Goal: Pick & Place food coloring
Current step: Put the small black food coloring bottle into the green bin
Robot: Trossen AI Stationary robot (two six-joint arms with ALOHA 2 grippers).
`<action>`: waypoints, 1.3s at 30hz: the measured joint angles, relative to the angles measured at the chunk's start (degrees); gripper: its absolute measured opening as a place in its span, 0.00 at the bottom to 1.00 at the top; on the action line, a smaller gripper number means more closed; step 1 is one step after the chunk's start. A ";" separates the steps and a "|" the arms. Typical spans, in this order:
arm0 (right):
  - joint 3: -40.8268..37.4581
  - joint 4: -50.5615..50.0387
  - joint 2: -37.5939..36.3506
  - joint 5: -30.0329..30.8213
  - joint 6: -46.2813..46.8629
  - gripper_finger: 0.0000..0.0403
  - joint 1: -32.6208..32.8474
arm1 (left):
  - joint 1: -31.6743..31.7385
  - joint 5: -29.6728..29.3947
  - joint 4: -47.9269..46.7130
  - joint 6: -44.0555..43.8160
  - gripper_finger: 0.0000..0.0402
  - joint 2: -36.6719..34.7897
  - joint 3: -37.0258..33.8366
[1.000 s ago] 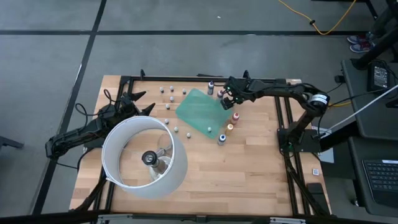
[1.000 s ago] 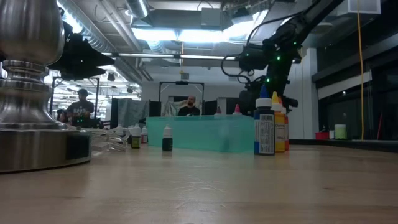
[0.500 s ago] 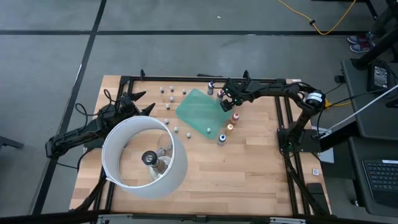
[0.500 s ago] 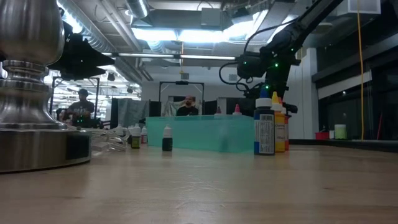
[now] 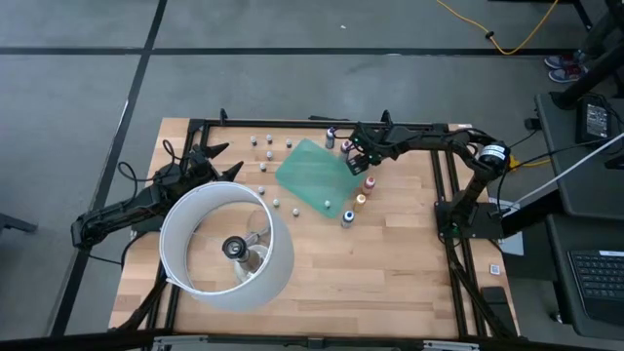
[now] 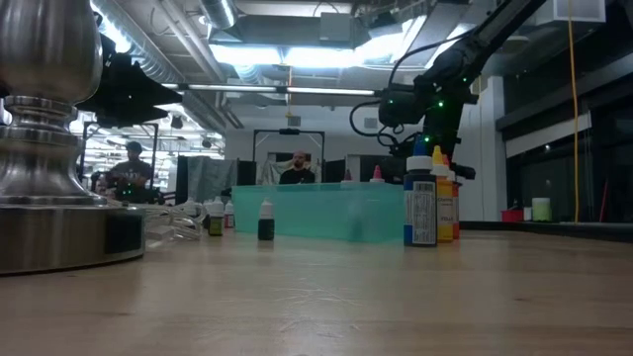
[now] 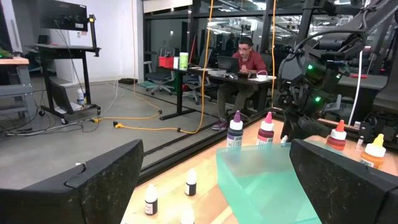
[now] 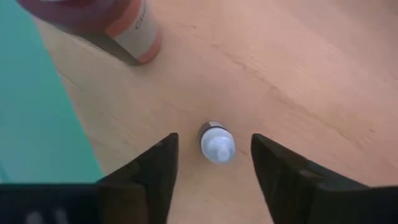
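The food coloring bottles stand upright around a green box (image 5: pixel 314 174): taller ones (image 5: pixel 360 200) along its right side, tiny ones (image 5: pixel 269 139) toward the far left. My right gripper (image 8: pixel 214 155) is open and points down over one tiny white-capped bottle (image 8: pixel 216 143). That bottle stands on the wood between the fingers, with a gap on each side. An orange-labelled bottle (image 8: pixel 124 28) stands just beyond it. My left gripper (image 5: pixel 216 161) waits open at the table's left, beside the lamp.
A big white ring lamp (image 5: pixel 226 244) on a metal base (image 6: pixel 49 148) fills the near-left table. A dark metal frame (image 5: pixel 292 124) runs along the far edge. Bare wood lies at the near right. People sit in the room beyond the table.
My right gripper has moved down slightly and narrowed its opening, staying above the bottles beside the green box's far right. The bottles and the box have kept their places.
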 joint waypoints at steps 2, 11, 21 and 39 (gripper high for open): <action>0.00 0.00 0.00 0.00 -0.10 0.44 -0.06 | 0.00 0.00 -0.01 0.00 1.00 -0.01 0.00; 0.00 0.65 -0.02 0.00 -0.17 0.26 -0.09 | 0.00 0.01 0.00 0.01 1.00 0.01 0.00; 0.10 0.65 -0.13 0.05 -0.18 0.14 -0.09 | 0.00 0.00 0.00 0.00 1.00 0.01 0.00; 4.55 -13.96 -10.19 0.19 -6.01 0.15 1.03 | 0.00 0.00 -0.01 0.00 1.00 -0.01 0.00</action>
